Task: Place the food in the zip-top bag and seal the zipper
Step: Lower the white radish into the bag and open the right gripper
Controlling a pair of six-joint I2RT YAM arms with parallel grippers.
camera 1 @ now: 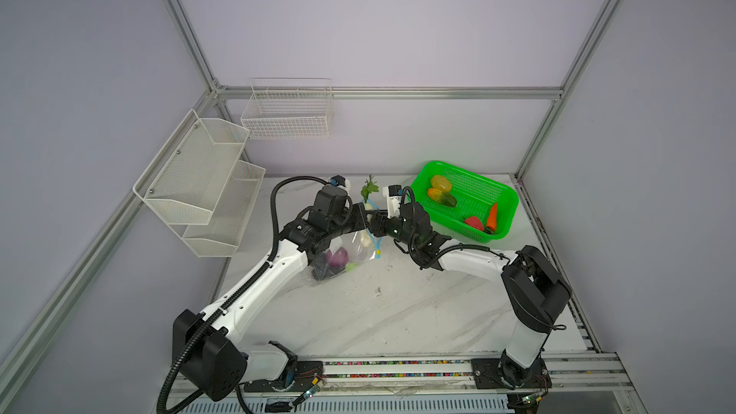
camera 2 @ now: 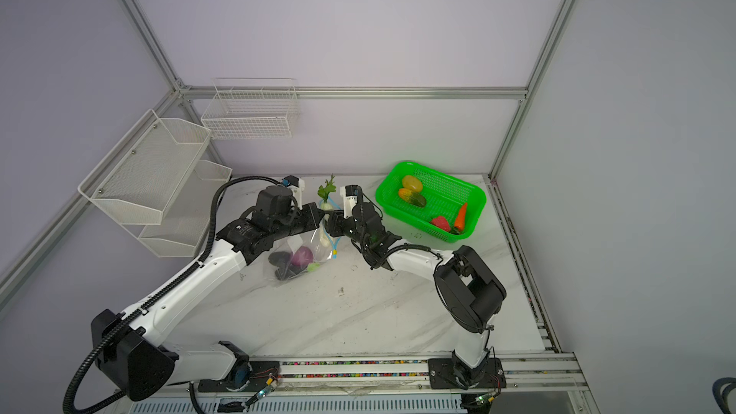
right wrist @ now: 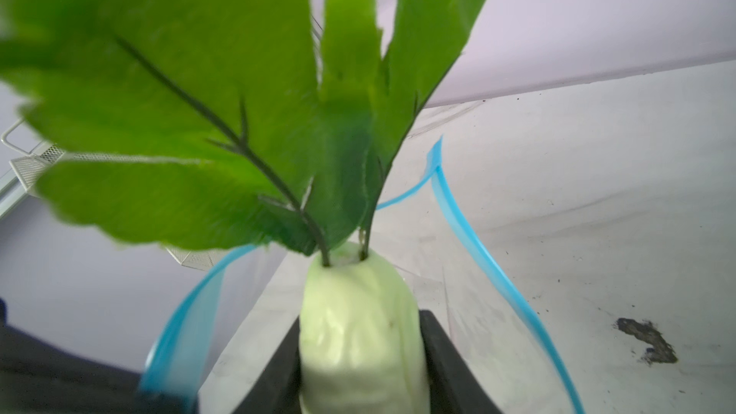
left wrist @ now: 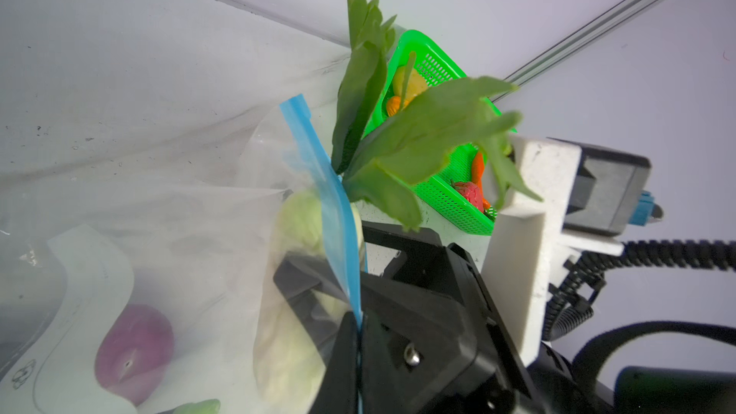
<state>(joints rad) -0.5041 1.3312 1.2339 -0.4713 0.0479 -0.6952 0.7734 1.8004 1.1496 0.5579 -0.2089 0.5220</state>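
Radish root-down in bag mouth.
Leaves point up; right gripper clasps it, left gripper pinches the zipper.

Blue zipper in left end effector

Clear, thin plastic film on the zip-top bag, crinkly and catching glare; its zipper is a smooth, translucent light-blue plastic strip; the white radish looks matt and rubbery, its skin wrinkled; its leaves look like matt cloth on dark plastic stems; the purple piece shows smooth with a faint sheen; the green basket is glossy perforated plastic; the table is smooth, marble-look, scuffed in spots; mesh shelf and wire basket are white-coated metal; the frame is satin bare metal
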